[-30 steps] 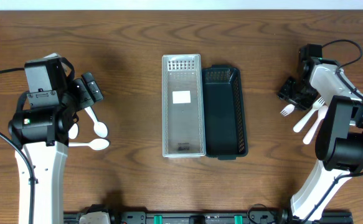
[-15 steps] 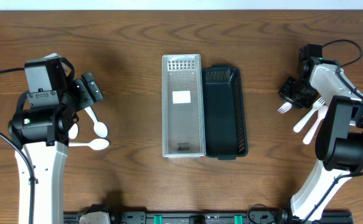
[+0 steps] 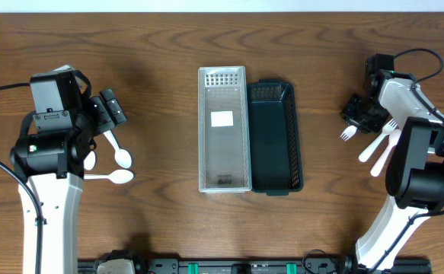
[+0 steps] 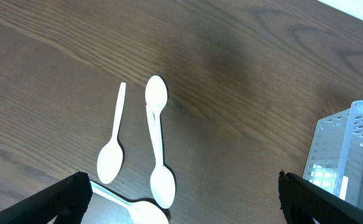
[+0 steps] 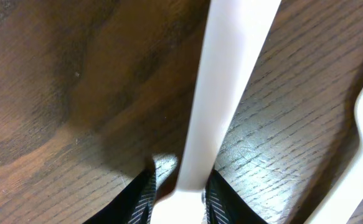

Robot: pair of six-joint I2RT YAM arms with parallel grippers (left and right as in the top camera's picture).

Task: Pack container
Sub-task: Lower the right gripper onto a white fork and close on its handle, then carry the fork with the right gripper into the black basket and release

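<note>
A clear plastic container and a dark container lie side by side at the table's middle. My right gripper is at the far right, closing on the handle of a white plastic fork whose tines point left. In the right wrist view the fork's handle runs up from between the striped fingers, low over the wood. My left gripper hangs open over four white spoons; in the left wrist view the spoons lie just ahead of the wide-apart fingers.
One more white fork and a white spoon lie beside the right arm's base; one fork's edge shows in the right wrist view. The clear container's corner shows at the right of the left wrist view. A black cable loops at the far right.
My right gripper is still closing on the fork's handle, and the fork's tines have shifted slightly up and left. The left arm and spoons have not moved.
</note>
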